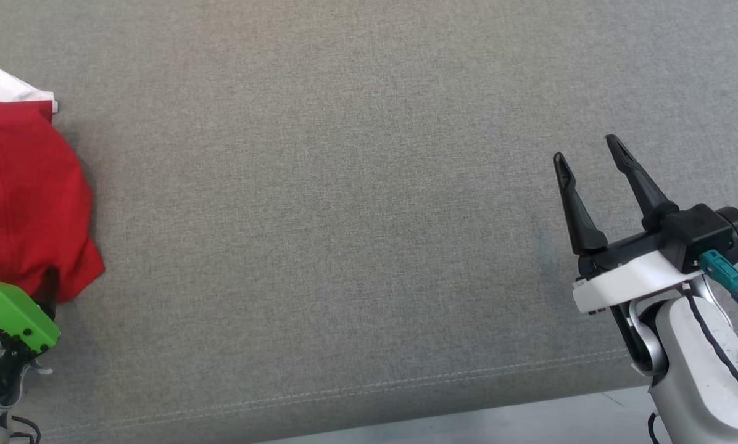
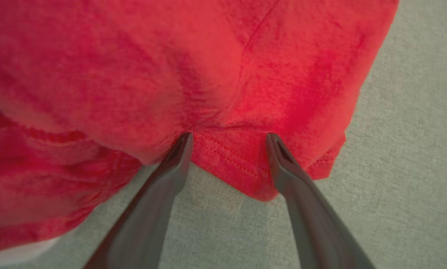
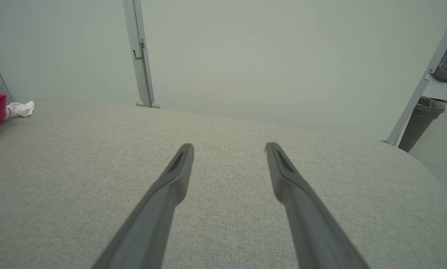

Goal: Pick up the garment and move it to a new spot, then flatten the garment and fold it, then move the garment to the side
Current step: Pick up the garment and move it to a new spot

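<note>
Both pincers stand wide, empty: left gripper [image 2: 228, 137] straddles the hem of the red garment [image 2: 115, 67], right gripper [image 1: 585, 148] hovers well apart. Pickup, flattening and folding apparently remain.

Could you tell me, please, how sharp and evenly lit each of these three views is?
Head view: sharp, evenly lit, soft shadow beside the red garment. Left wrist view: that garment blurs close up, as does the left gripper. Right wrist view: the grey surface bulges from wide-angle distortion; no glare.
</note>
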Controlling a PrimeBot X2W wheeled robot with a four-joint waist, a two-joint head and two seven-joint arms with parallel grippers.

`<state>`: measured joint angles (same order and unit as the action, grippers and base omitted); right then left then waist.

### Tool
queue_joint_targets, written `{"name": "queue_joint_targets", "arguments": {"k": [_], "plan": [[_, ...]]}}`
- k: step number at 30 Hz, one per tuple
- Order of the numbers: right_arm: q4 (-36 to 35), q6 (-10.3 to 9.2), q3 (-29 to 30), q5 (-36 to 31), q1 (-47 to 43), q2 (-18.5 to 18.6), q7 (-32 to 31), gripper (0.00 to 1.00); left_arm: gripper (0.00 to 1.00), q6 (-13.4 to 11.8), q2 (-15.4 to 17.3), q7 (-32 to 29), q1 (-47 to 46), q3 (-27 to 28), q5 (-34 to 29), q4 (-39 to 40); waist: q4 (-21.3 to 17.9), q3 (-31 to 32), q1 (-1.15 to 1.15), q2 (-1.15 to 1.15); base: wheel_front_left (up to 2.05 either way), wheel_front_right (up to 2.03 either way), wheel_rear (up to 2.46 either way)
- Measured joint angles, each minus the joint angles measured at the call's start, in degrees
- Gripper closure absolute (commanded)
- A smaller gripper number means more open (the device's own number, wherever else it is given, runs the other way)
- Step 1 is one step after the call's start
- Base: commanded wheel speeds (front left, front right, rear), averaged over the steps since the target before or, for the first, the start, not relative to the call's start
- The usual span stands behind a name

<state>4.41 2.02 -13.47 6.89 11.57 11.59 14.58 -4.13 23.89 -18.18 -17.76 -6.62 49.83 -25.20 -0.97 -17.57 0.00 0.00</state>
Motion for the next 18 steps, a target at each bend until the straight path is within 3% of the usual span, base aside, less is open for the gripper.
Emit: {"name": "queue_joint_targets", "arguments": {"k": [1,3,5,6,7,14,18], "plan": [[0.0,0.0,0.02,-0.1,0.13,0.0,0.0,0.0,0.08,-0.01,0.0,0.0,-0.01,0.0,0.0,-0.33,-0.14,-0.2,0.0,0.0,0.0,0.0,0.0],[0.0,-0.01,0.29,-0.27,0.39,0.01,0.0,0.0,0.52,-0.01,-0.19,0.09,-0.21,-0.07,-0.15,-1.18,-0.37,-0.51,0.0,0.0,0.0,0.0,0.0],[0.0,-0.01,0.4,-0.32,0.49,0.02,0.0,0.0,0.65,-0.02,-0.22,0.16,-0.35,-0.05,-0.18,-1.52,-0.45,-0.62,0.0,0.0,0.0,0.0,0.0],[0.0,-0.01,0.43,-0.33,0.6,0.02,0.0,0.0,0.86,-0.11,-0.21,0.24,-0.52,0.0,-0.18,-1.87,-0.5,-0.7,0.0,0.0,0.0,0.0,0.0],[0.0,-0.01,0.45,-0.32,0.7,0.02,0.0,0.0,1.0,-0.18,-0.22,0.38,-0.65,0.01,-0.18,-2.12,-0.54,-0.77,0.0,0.0,0.0,0.0,0.0],[0.01,-0.02,0.71,-0.33,0.84,0.02,0.0,0.0,1.0,-0.1,-0.88,1.53,-1.68,-0.09,-0.27,-3.36,-0.37,-1.11,0.0,0.0,0.0,0.0,0.0],[0.02,-0.19,1.65,-0.33,0.88,0.18,0.0,0.0,1.0,1.19,-1.7,2.71,-2.82,-0.55,-0.34,-2.93,0.18,-1.03,0.0,0.0,0.0,0.0,0.0]]}}
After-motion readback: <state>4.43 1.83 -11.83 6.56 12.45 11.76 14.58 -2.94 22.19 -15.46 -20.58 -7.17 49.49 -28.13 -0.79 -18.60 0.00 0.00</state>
